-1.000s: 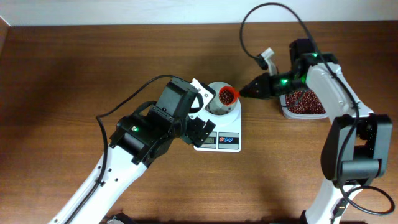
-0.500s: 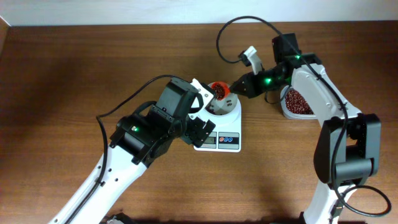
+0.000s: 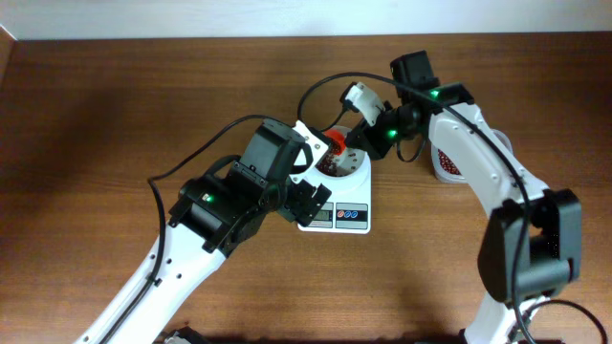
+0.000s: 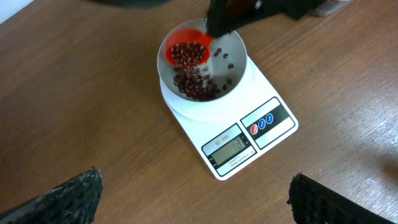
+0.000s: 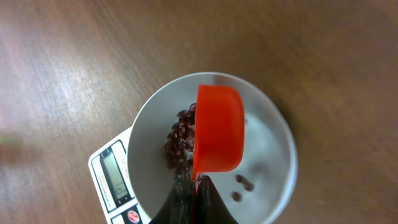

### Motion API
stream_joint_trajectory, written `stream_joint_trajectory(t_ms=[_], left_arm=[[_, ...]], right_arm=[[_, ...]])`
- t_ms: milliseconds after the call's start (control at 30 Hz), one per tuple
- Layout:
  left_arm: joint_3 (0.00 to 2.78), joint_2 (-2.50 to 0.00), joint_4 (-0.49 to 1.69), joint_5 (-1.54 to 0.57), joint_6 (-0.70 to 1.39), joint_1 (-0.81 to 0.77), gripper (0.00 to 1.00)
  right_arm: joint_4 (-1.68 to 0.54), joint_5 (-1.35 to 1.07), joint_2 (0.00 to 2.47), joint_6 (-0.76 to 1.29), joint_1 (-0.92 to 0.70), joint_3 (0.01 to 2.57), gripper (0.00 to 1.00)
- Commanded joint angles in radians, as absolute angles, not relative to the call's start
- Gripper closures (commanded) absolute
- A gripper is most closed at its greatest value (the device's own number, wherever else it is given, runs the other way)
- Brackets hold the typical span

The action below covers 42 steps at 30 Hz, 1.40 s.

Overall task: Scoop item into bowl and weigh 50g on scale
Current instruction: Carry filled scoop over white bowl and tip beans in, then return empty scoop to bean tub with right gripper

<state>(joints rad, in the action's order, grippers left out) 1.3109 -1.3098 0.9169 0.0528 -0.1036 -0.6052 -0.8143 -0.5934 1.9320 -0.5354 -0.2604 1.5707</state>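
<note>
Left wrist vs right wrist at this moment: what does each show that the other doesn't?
Left wrist only: the whole scale front with both blue buttons, beans inside the scoop, and the open left gripper. Right wrist only: the scoop's red back and the right gripper shut on it. Both: the bowl with beans in it, the tilted scoop over it, and the display.
</note>
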Motion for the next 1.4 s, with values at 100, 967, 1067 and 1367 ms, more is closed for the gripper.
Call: stream_joint_trajectory(t_ms=[100,967,1067,1367], left_arm=[[1.327,-1.309,0.915,0.042,-0.091,-0.599,0.01],[1.327,-1.309,0.915,0.042,-0.091,-0.599,0.01],[1.327,-1.309,0.915,0.042,-0.091,-0.599,0.01],[1.327,-1.309,0.915,0.042,-0.091,-0.599,0.01]], right_arm=[[-0.818,-0.481,1.825,-0.600,-0.263,1.590,0.96],[-0.817,-0.358,1.769,-0.530,-0.325,1.590,0.96],[-0.808,-0.356,1.733,-0.406,-0.310,1.590,0.96],[-0.821,-0.354,1.640,-0.058,-0.100,1.590,0.96]])
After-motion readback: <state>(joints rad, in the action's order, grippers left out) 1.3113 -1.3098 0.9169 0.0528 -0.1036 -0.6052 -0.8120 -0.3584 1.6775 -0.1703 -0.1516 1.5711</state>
